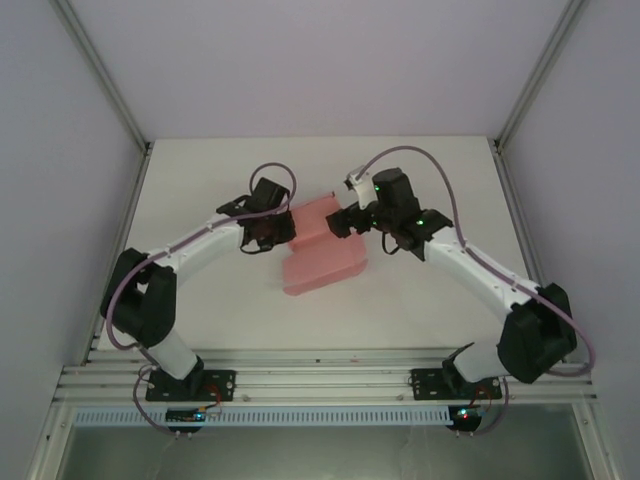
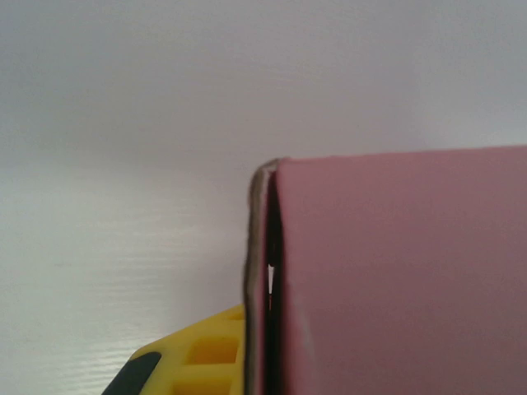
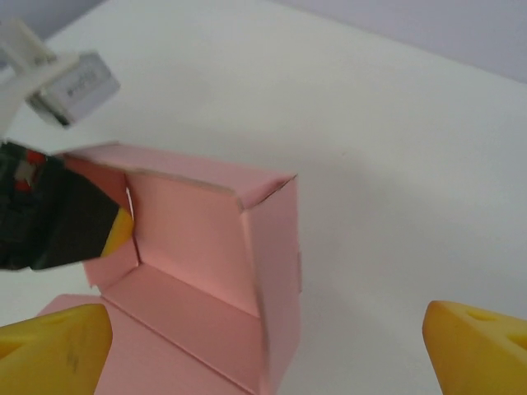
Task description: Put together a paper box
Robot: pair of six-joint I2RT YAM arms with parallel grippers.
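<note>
The pink paper box (image 1: 322, 252) lies mid-table, half folded: its far walls stand up and a flat panel stretches toward me. In the right wrist view the box (image 3: 206, 255) shows an upright back wall, a right wall and a floor. My left gripper (image 1: 274, 232) is shut on the box's left wall. Its yellow finger (image 2: 198, 358) presses the wall's outer face (image 2: 257, 271), and the other finger is hidden behind pink card. My right gripper (image 1: 346, 222) hovers open over the box's far right corner, its yellow fingertips (image 3: 58, 346) wide apart.
The white table (image 1: 440, 290) is enclosed by pale walls and metal frame posts (image 1: 105, 75). An aluminium rail (image 1: 320, 380) carries both arm bases at the near edge. A white labelled block (image 3: 70, 78) sits above the left gripper's dark body (image 3: 41, 218).
</note>
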